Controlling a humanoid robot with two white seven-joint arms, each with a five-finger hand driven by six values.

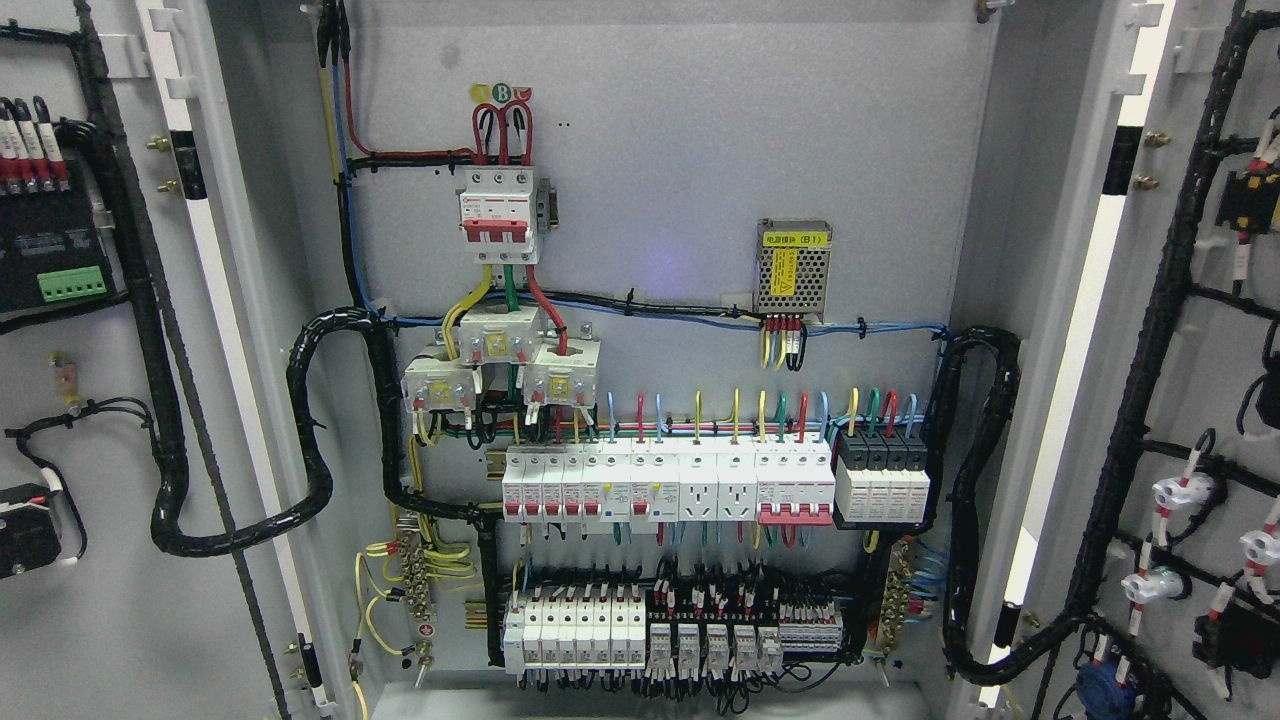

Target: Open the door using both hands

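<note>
Neither of my hands shows in the head view, so I cannot tell whether their fingers are apart, together or clamped on anything. Both doors of the cabinet stand wide open: the left door (pixel 100 400) swings out past the cabinet's left edge and the right door (pixel 1200 400) past its right edge, each showing its wired inner face. Where they lie relative to my hands I cannot say, beyond that the hands are somewhere outside the picture. I judge the opening done or nearly so. The risk from here is in the wiring: thick black looms (pixel 310 440) loop from the back panel (pixel 680 200) across each hinge side to the doors, and pushing a door further could strain them or pull a connector. An unseen hand brushing a door's inner face could also snag the small cables there, or reach the breakers (pixel 570 485) inside.
</note>
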